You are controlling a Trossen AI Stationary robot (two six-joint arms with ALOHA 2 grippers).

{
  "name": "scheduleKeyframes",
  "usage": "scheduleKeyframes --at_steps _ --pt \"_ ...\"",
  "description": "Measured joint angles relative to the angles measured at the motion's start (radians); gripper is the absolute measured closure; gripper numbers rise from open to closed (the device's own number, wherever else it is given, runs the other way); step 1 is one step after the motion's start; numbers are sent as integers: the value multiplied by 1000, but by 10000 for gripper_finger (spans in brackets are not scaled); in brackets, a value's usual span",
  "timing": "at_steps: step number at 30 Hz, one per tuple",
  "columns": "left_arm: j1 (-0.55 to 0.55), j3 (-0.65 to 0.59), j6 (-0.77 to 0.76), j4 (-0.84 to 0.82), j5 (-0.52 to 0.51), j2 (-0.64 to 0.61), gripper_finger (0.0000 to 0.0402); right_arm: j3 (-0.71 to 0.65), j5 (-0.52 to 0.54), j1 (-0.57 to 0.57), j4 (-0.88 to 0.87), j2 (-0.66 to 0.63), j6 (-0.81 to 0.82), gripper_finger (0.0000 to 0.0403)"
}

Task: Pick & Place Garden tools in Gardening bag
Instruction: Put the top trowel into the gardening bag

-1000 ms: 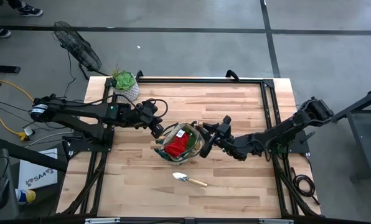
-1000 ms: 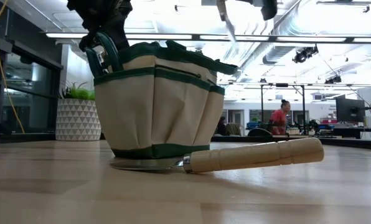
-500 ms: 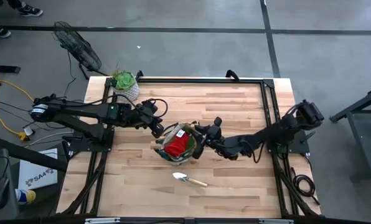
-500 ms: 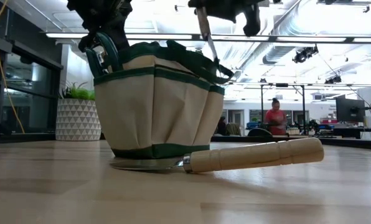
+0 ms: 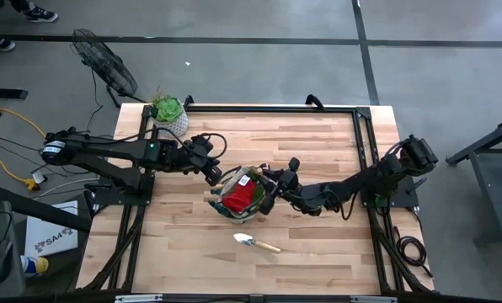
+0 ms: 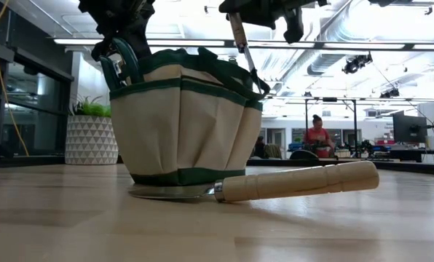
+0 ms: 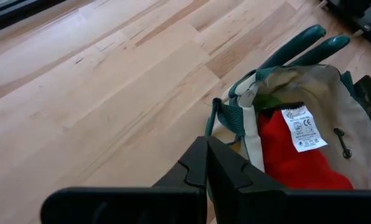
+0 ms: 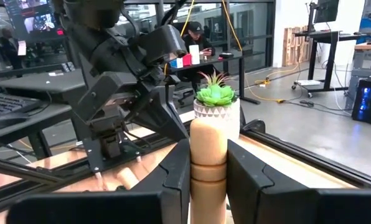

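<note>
- My right end effector point(image 5: 266, 190) hangs over the 3 o'clock rim of the gardening bag point(image 5: 244, 194), clamped on one trowel point(image 6: 240, 44): its pale wooden handle point(image 8: 208, 163) sits squeezed between my two fingers point(image 8: 174, 171), and the blade end points down into the bag's mouth.
- My left end effector point(image 5: 215, 178) is at the bag's 10 o'clock rim, its two fingers point(image 7: 226, 171) pressed together with the bag's green trim right at their tips; whether any fabric is caught between them I cannot tell.
- The bag stands upright near the middle of the bench point(image 5: 318, 143).
- Inside it I count one red cloth piece point(image 7: 291, 158) with a white label.
- Two dark green handles of one pair of pruning shears point(image 7: 300, 46) stick out past the rim side by side.
- A second trowel point(image 5: 255, 243) lies flat on the bench at 6 o'clock from the bag; from table height its blade lies at the foot of the bag.
- That makes two trowels in all: one held, one lying.
- One green plant in a white pot point(image 5: 168, 113) stands at the bench's 11 o'clock corner.
</note>
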Motion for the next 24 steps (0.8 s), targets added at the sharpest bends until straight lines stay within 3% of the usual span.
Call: scheduleKeyframes --at_steps 24 --pt "0 0 0 0 32 0 402 -1 -13 -1 8 -1 -22 343"
